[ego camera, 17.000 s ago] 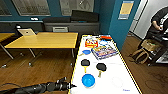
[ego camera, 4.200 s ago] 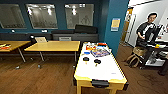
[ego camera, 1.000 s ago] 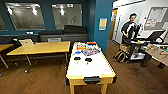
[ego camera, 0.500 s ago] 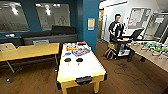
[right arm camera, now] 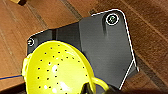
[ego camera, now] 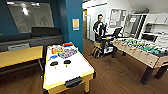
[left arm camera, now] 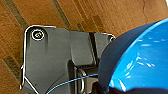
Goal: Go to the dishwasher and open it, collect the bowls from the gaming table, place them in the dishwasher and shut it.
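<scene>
Head view: the gaming table, a long narrow worktop with a white top and yellowish edge, stands in the near left part of the room on a dark wood floor. Two flat black round paddles lie side by side on its middle, and a cluster of colourful items sits at its far end. A yellow wood-topped table stands to its left, in front of a dark bench along the blue wall. To the right stands a table-football table with a green field. Between the two, further back, a person stands behind a control rig.

Left wrist view: the blue bowl shows large, hollow side towards the camera, just beside the robot's dark plate and above the wood floor. The left gripper itself cannot be made out, so I cannot tell how far it is open or whether it grips the bowl.

Right wrist view: the yellow-green bowl, pierced with small holes and bearing a loop handle at its rim, shows close against the dark plate, over the floor. The right gripper's state likewise cannot be told.
</scene>
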